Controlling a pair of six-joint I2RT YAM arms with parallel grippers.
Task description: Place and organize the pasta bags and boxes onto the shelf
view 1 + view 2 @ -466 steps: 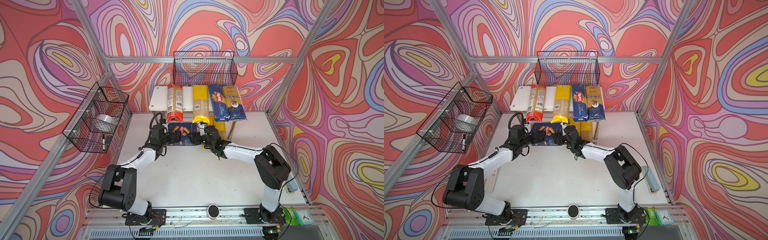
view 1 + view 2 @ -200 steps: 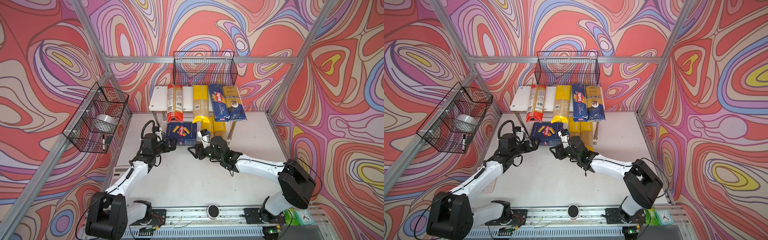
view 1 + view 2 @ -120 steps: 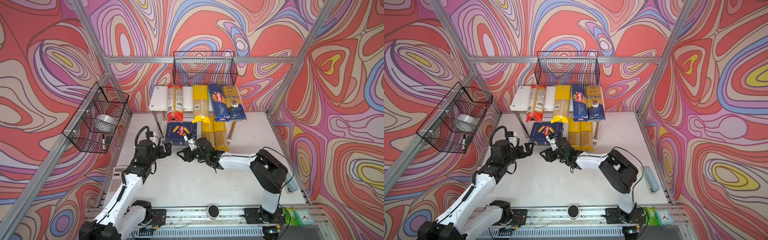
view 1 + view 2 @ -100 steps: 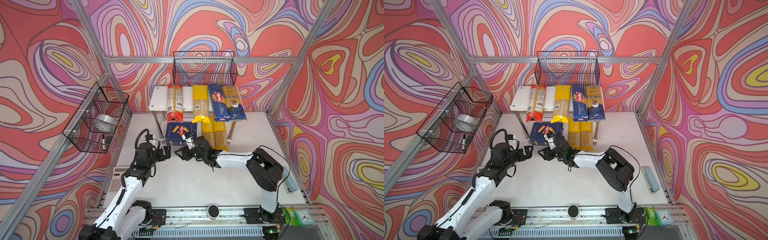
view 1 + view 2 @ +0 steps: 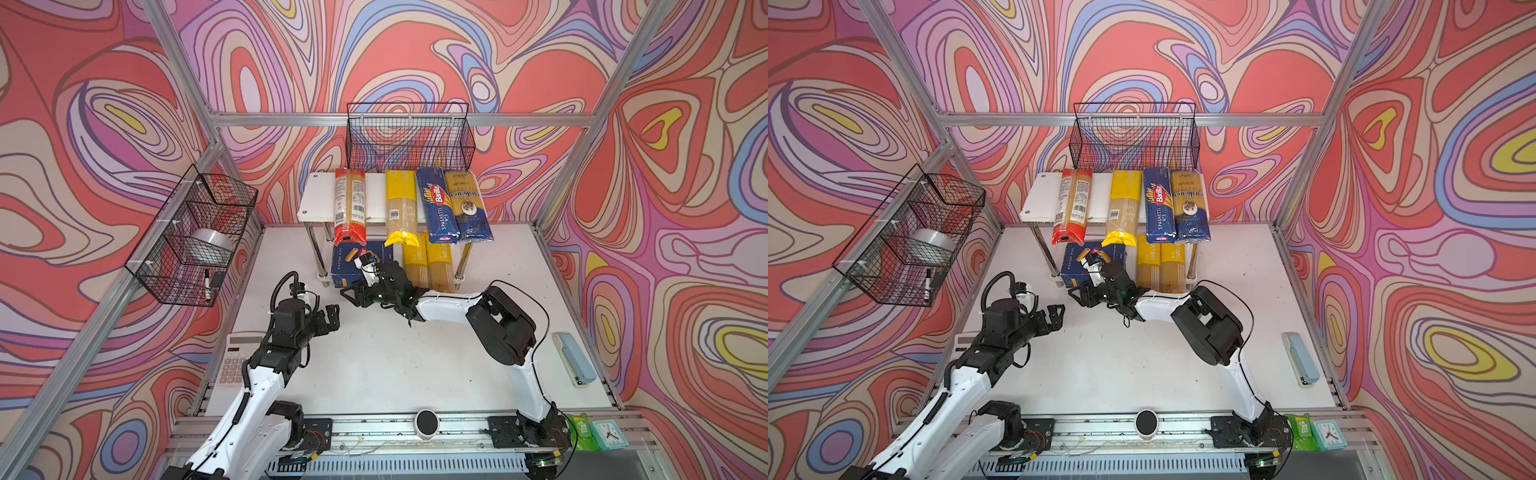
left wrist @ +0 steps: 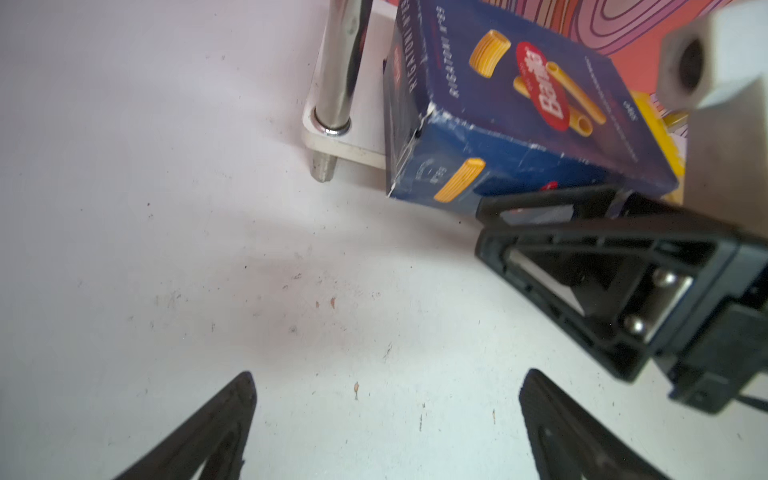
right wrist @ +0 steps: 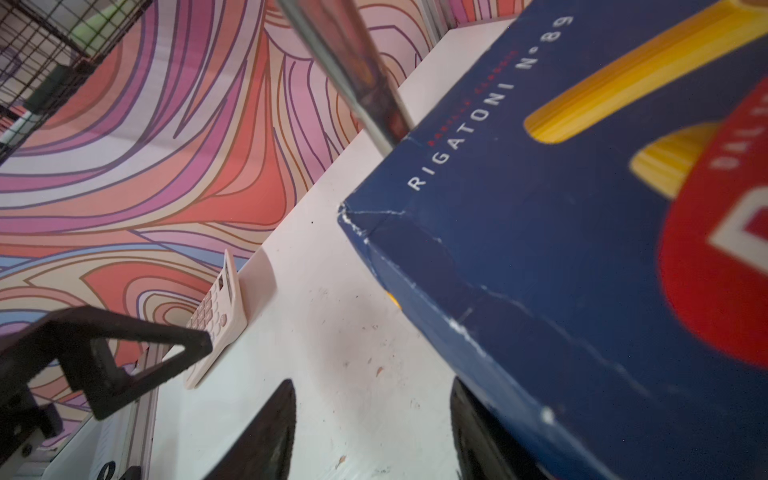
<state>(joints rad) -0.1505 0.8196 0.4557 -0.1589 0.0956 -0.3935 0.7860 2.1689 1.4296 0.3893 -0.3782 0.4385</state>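
The shelf [image 5: 316,198] stands at the back of the table. Its top board carries a red bag [image 5: 350,208], a yellow bag [image 5: 401,210], the narrow Barilla spaghetti box [image 5: 438,208] and a gold-and-navy bag [image 5: 468,208]. The lower board holds the wide rigatoni box [image 5: 351,266] [image 6: 519,124] [image 7: 561,249], its front end jutting past the board, and two yellow bags [image 5: 428,266]. My right gripper [image 5: 353,296] [image 5: 1081,297] [image 7: 372,386] is open at the box's front edge, one finger beside it. My left gripper [image 5: 328,318] [image 5: 1054,318] [image 6: 386,378] is open over bare table, empty.
A white calculator [image 5: 237,361] [image 7: 216,307] lies at the left edge and a blue stapler [image 5: 575,359] at the right edge. Black wire baskets hang on the back wall [image 5: 407,137] and left wall [image 5: 195,237]. A chrome shelf leg [image 6: 336,62] stands beside the box.
The left gripper has left the rigatoni box. The left arm has drawn back toward the front left. The right gripper has swung left along the box's front edge.
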